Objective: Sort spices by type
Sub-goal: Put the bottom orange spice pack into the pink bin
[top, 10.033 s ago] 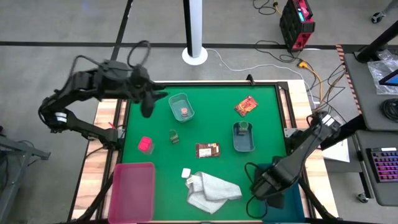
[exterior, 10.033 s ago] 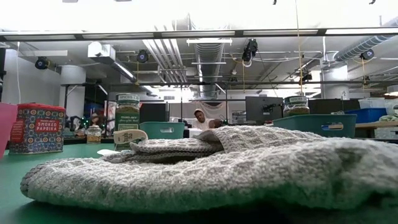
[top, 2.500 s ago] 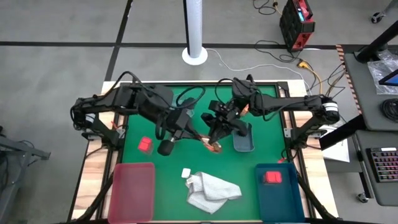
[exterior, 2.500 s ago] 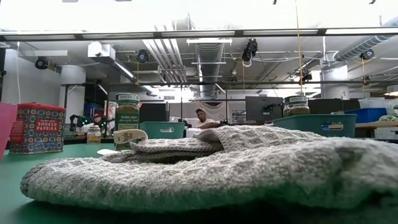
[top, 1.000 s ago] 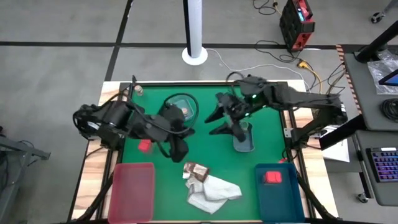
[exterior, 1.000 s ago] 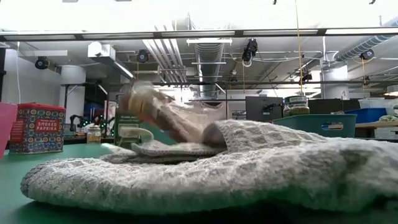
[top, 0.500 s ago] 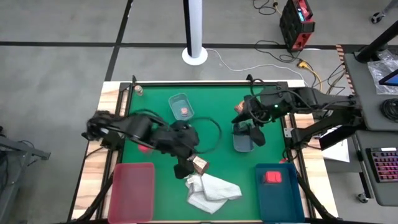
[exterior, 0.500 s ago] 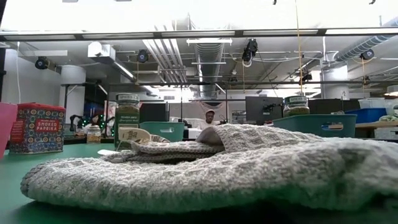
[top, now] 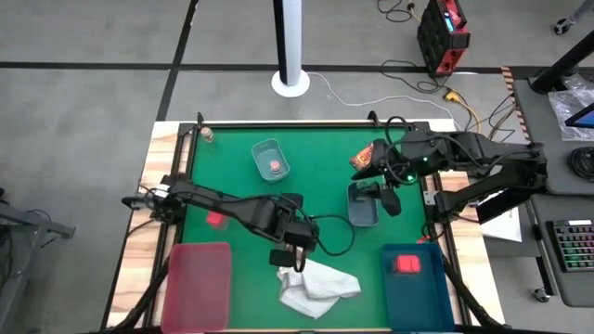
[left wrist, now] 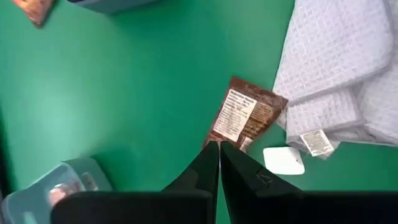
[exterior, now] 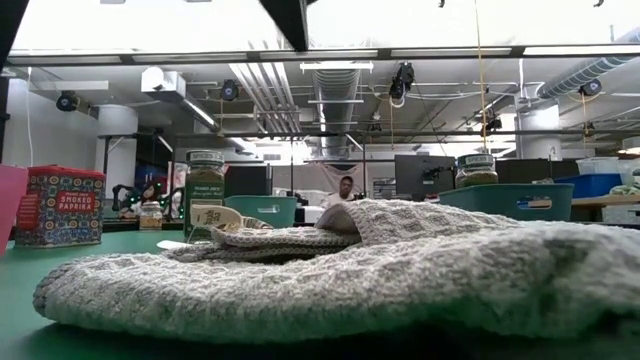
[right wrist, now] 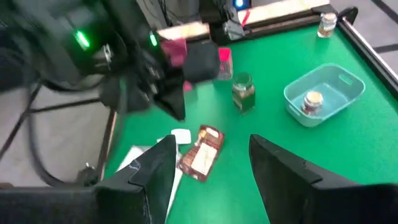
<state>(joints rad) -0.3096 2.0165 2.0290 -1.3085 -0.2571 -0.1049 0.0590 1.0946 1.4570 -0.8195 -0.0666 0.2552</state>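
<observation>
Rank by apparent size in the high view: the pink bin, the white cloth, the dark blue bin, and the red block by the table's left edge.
1. pink bin, largest.
2. dark blue bin and white cloth: the bin is larger; the cloth is crumpled and irregular.
3. red block, clearly smallest.

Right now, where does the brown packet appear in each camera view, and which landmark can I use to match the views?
High view: not clearly seen; the left arm covers its spot at the white cloth's edge.
Low view: not in it; the cloth fills the front.
Left wrist view: brown packet at centre, just past the left gripper, beside the cloth.
Right wrist view: lower centre, beside the cloth.
Shared landmark: the white cloth.
</observation>
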